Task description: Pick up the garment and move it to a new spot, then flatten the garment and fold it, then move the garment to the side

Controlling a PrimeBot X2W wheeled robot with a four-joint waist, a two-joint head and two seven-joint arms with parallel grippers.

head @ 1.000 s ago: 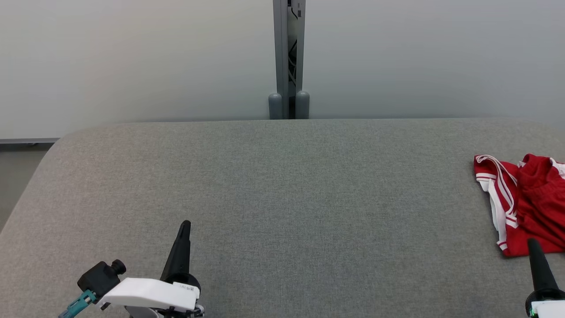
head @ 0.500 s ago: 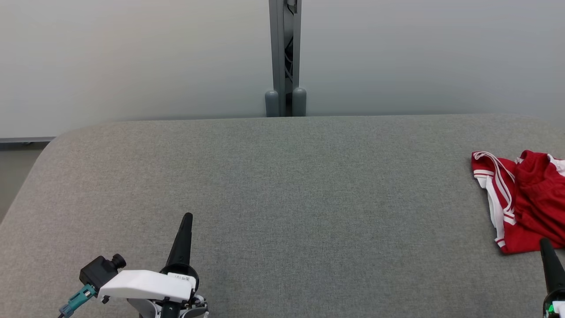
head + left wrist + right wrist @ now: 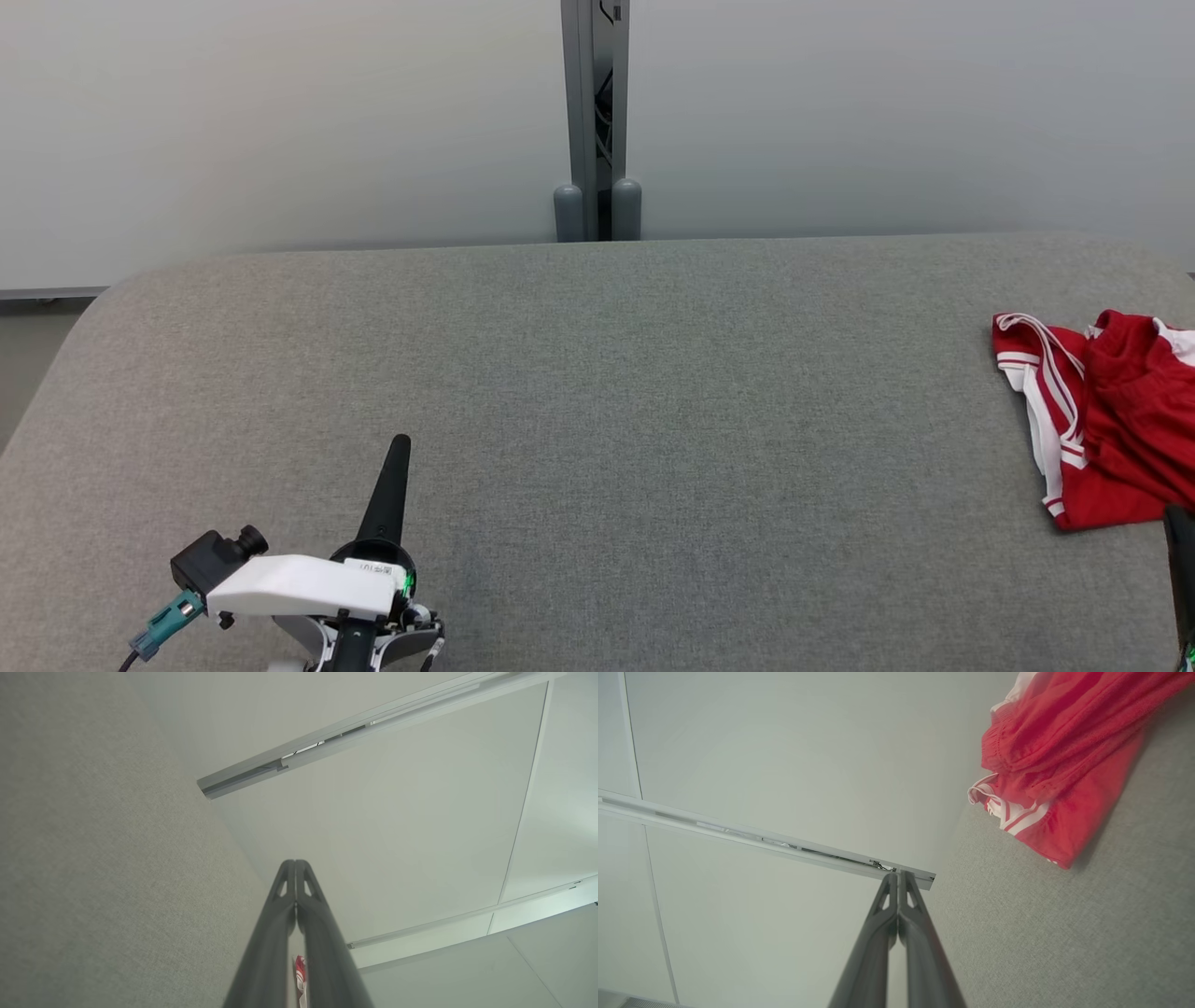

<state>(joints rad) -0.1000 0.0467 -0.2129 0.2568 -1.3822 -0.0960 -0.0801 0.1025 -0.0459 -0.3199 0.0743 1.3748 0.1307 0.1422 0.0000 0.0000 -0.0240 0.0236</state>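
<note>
At the lower left of the head view the left claw hovers over the grey fabric worktop, pointing away from the robot. Behind it sit a white wrist housing, a black camera and a teal connector. In the left wrist view the left claw's two dark fingers are pressed together at the tips, with nothing between them.

Behind the middle of the worktop's far edge a grey upright post stands against the pale wall.

At the far right the garment, red with white stripes, lies crumpled on the worktop, partly cut off by the picture's edge. A sliver of it also shows low down in the left wrist view.

At the lower right edge of the head view the right claw shows as a dark tip just near the garment's closest hem. In the right wrist view the right claw is pressed together and empty, while the garment lies apart from it, up and to the right.
</note>
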